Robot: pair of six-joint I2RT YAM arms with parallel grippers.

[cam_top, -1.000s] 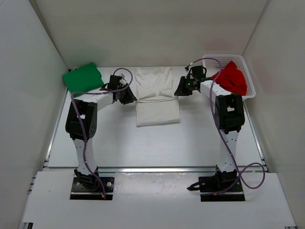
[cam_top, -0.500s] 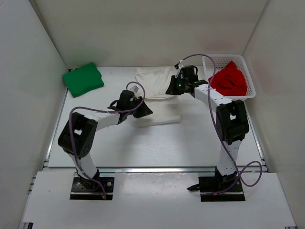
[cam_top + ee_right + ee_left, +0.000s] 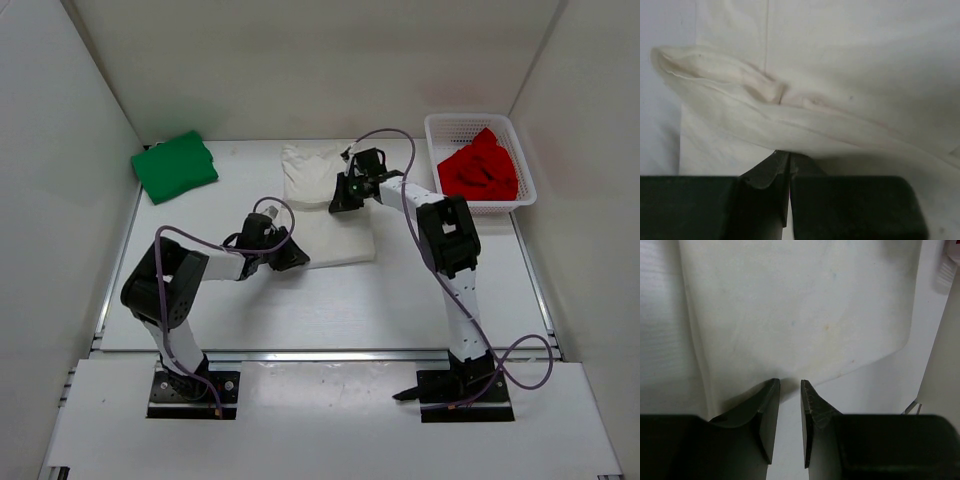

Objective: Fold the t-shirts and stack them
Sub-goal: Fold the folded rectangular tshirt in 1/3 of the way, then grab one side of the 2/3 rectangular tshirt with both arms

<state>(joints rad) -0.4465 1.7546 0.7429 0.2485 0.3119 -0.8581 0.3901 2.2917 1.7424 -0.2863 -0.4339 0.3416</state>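
Note:
The white t-shirt (image 3: 335, 238) lies partly folded in the middle of the table. My right gripper (image 3: 337, 205) is over its upper half, shut on a raised ridge of the white cloth (image 3: 790, 120) that rises right at its tips (image 3: 790, 154). My left gripper (image 3: 296, 262) is low at the shirt's front left corner. Its jaws (image 3: 790, 385) are a little open, with bare table between them and the white hem (image 3: 800, 315) just ahead. The green t-shirt (image 3: 175, 166) lies folded at the back left. The red t-shirt (image 3: 482, 170) lies crumpled in the basket.
The white mesh basket (image 3: 440, 123) stands at the back right against the wall. White walls close in the table on the left, back and right. Purple cables loop above both arms.
My right gripper has shut and swung left from the shirt's right edge to over its middle. My left arm has come forward from the shirt's back left to its front left corner.

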